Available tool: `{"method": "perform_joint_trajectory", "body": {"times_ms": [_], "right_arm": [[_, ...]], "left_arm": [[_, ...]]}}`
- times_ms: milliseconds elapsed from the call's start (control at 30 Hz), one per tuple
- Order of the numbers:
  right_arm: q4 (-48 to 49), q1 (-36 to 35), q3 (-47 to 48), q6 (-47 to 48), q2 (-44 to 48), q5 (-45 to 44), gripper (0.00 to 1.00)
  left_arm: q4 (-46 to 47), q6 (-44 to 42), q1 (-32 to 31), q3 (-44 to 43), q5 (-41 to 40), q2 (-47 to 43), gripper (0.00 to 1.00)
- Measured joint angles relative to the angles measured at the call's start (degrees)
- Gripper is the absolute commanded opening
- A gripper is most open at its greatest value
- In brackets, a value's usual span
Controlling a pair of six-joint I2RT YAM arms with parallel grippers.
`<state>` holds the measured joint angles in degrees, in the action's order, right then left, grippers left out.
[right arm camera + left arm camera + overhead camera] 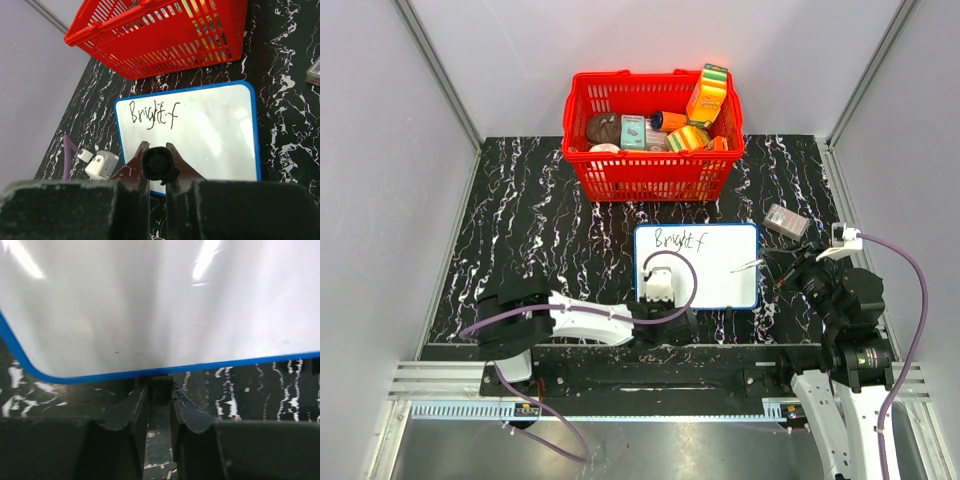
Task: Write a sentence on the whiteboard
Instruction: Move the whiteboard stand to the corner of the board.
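The whiteboard lies flat on the black marbled table, in front of the red basket. The sentence reads "Bright f" in thin black lettering along the board's top left; it also shows in the right wrist view. My right gripper is at the board's right side, shut on a black marker seen end-on; its tip points over the board's bare right middle. My left gripper sits at the board's near blue rim, jaws close together with a dark piece of the rim between them.
A red basket full of groceries stands behind the board. A small grey box lies right of the board's far corner. Grey walls close in the left, right and back. The left wrist's white camera and purple cable overhang the board's near left.
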<state>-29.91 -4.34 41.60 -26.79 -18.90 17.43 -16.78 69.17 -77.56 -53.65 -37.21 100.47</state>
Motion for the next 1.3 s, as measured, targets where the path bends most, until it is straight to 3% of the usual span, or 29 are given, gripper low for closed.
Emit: {"method": "perform_joint_trajectory", "body": {"times_ms": [233, 467, 500, 633, 667, 767, 1000, 1167, 1300], "right_arm": [[0.0, 0.0, 0.0, 0.1, 0.0, 0.0, 0.00], [0.0, 0.0, -0.1, 0.0, 0.0, 0.0, 0.00], [0.0, 0.0, -0.1, 0.0, 0.0, 0.0, 0.00], [0.0, 0.0, -0.3, 0.0, 0.0, 0.0, 0.00], [0.0, 0.0, -0.3, 0.0, 0.0, 0.0, 0.00], [0.0, 0.0, -0.3, 0.0, 0.1, 0.0, 0.00], [0.0, 0.0, -0.3, 0.0, 0.1, 0.2, 0.00], [0.1, 0.0, -0.9, -0.3, 0.1, 0.3, 0.00], [0.4, 0.0, -2.1, -0.7, -0.1, 0.7, 0.00]], "left_arm": [[-2.5, 4.2, -0.9, 7.3, -1.5, -6.8, 0.00], [-9.3, 10.2, -5.2, 8.0, -5.0, -7.8, 0.00], [-9.9, 10.5, -5.6, 7.7, -5.6, -7.4, 0.04], [-13.9, 10.4, -7.0, 4.5, -7.7, -4.5, 0.38], [-15.0, 10.4, -7.3, 3.7, -8.1, -3.8, 0.62], [-17.0, 10.1, -9.0, 2.2, -7.7, -3.1, 0.81], [-21.0, 8.6, -13.4, 3.0, -5.7, -8.3, 0.87], [-21.8, 3.0, -13.8, 4.7, -4.5, -21.4, 0.92], [-18.5, -6.2, -8.1, 6.5, -1.3, -33.9, 0.98]]}}
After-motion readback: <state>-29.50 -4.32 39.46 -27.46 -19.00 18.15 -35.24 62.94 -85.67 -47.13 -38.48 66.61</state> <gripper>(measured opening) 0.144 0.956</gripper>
